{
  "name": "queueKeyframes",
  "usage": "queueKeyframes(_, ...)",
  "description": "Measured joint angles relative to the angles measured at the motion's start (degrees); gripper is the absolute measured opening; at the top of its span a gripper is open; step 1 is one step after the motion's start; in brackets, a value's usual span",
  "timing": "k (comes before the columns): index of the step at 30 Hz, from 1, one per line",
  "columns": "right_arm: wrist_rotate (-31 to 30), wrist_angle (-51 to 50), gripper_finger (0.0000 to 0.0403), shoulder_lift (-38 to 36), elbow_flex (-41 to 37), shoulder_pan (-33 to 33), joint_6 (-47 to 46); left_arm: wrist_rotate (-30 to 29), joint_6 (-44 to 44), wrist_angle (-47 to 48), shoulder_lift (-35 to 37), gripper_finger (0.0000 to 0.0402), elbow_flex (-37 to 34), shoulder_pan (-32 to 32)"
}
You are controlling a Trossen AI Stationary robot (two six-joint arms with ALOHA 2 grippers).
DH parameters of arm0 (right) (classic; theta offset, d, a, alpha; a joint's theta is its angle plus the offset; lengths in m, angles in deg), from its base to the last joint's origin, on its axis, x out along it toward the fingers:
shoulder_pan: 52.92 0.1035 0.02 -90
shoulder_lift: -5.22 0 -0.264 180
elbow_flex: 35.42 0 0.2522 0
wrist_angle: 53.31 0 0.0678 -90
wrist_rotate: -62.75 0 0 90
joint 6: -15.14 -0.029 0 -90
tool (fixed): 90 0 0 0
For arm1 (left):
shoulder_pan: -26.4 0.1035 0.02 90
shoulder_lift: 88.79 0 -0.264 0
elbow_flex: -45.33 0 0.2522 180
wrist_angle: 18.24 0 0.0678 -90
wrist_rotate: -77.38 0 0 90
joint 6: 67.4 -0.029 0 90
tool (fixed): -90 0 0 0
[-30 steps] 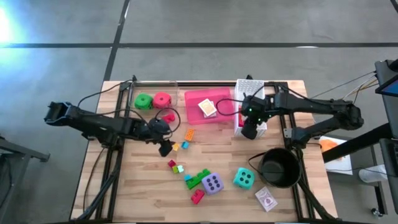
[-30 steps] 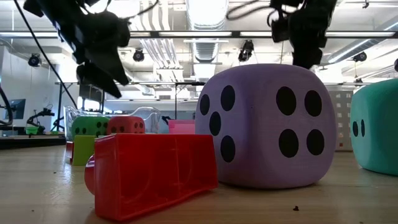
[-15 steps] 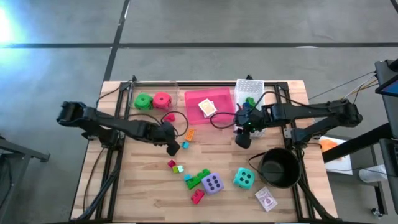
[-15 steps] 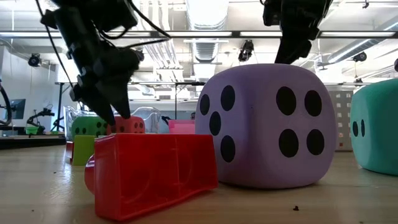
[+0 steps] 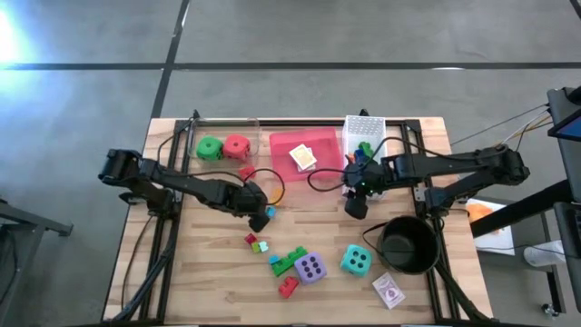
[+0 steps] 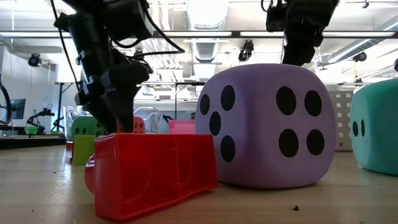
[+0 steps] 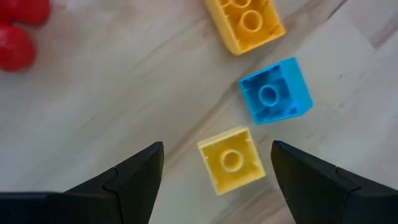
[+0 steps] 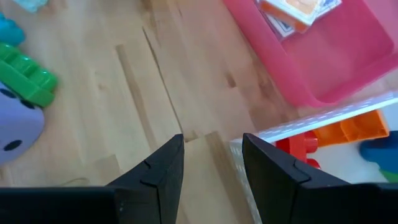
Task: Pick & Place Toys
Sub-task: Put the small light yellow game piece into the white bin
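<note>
Table-level look across the toys, with your two arms coming down from above.

Closest to you lies a big red plastic brick [image 6: 152, 171] on its side on the wooden table [image 6: 50, 193], and just beside it sits the purple soft die with black spots [image 6: 268, 124]. A teal soft die [image 6: 376, 130] shows at the edge past it. Behind the red brick you see a small lime-green brick [image 6: 83, 149], a green soft die [image 6: 87, 126] and a sliver of a red soft die [image 6: 138, 124]. Your left gripper [image 6: 115, 102] hangs low over the red brick; the right arm [image 6: 305, 28] hangs above the purple die.
</note>
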Motion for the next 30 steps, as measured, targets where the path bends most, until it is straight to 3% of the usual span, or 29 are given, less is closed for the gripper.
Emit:
queueKeyframes(18, 0.0, 1.1, 0.0154, 0.0, -1.2, 0.0, 0.0, -0.5, 2.9, -0.9, -7.9, 0.0293, 0.4, -0.5)
queueKeyframes(30, 0.1, 2.1, 0.0154, 0.0, -1.2, 0.0, 0.0, 2.1, -7.1, -1.3, -7.8, 0.0174, 0.4, -0.4)
